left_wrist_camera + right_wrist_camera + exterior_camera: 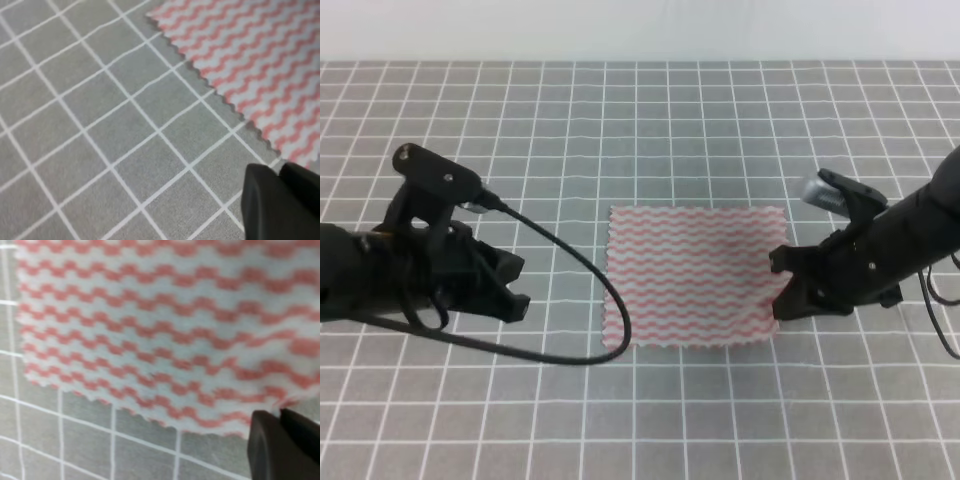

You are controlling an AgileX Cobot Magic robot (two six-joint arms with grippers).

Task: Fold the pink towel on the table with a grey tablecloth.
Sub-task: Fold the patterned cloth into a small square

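Surface: bench (720,110) under a grey tablecloth crossed by a white grid; a pale strip runs along the far edge.
Item: pink towel (695,275), wavy pink-and-white stripes, zigzag-cut edges, lying mostly flat and unfolded at the middle of the bench, slightly right of centre.
Right gripper (783,283): at the towel's right edge, near its near corner; the right wrist view shows that edge slightly raised beside the fingers (285,445). Whether they are clamped on the cloth, I cannot tell.
Left gripper (515,285): on bare cloth, well apart from the towel's left edge; finger spread not readable.
Cable: black lead (585,330) loops to the towel's near-left corner.
Step, judged: securing the right edge.
Handling note: pinch only the towel layer, lift low, carry the edge squarely across to the left edge, mind the cable.
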